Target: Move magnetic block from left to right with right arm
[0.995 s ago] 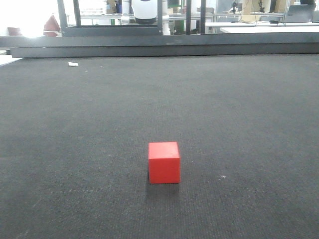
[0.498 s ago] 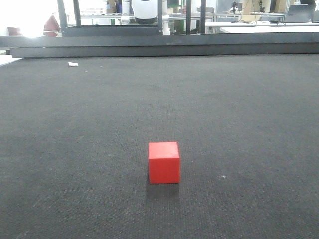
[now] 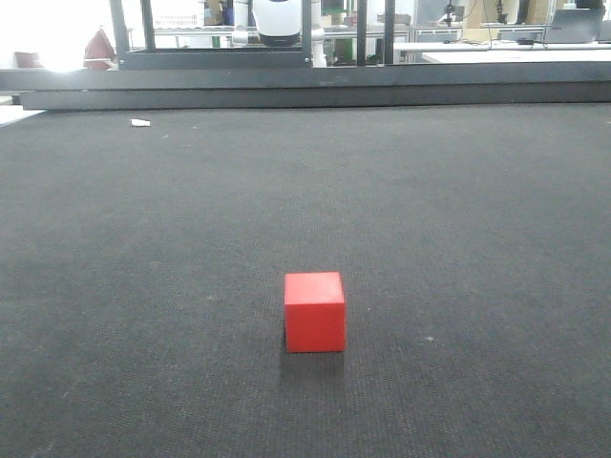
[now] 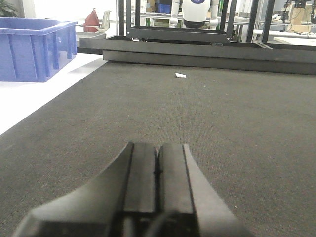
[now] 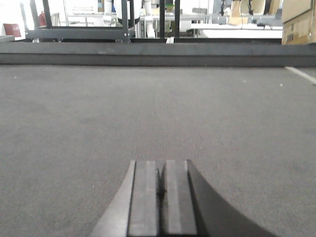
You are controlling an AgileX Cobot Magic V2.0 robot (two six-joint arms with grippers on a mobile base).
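Note:
The magnetic block [image 3: 314, 311], a plain bright-red cube, rests on the dark carpeted table [image 3: 458, 210] near the lower middle of the front view. Neither arm shows in that view. In the left wrist view my left gripper [image 4: 157, 146] is shut, its two dark pads pressed together with nothing between them, well above the carpet. My right gripper [image 5: 161, 163] is likewise shut and empty well above the carpet in the right wrist view. The block appears in neither wrist view.
A small white scrap [image 3: 140, 122] lies at the far left of the table. A dark raised ledge [image 3: 305, 88] runs along the far edge. A blue plastic crate [image 4: 34, 47] stands off the table's left side.

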